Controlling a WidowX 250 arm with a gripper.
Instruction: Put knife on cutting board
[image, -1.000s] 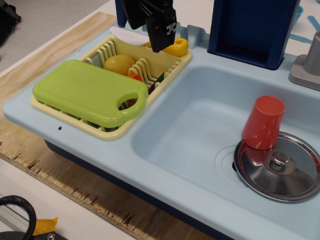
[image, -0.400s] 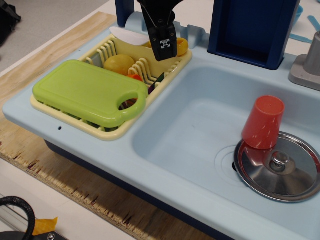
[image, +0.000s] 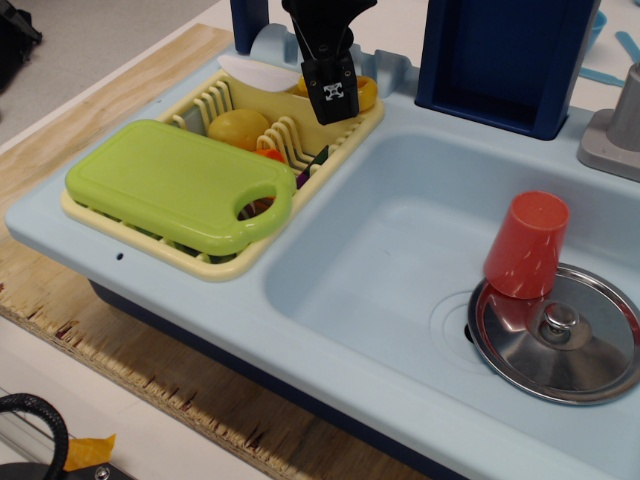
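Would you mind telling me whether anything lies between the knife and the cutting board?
The knife lies along the rack's far rim under the tool. The rack's ribs, a yellow fruit, a small red item and a dark green item lie between it and the board.

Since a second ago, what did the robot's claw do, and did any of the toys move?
The gripper shifted a little to the right and settled over the yellow handle of the knife at the back of the dish rack, covering more of it. Whether it has grabbed the knife, I cannot tell. The knife, cutting board, red cup and metal lid stayed put.
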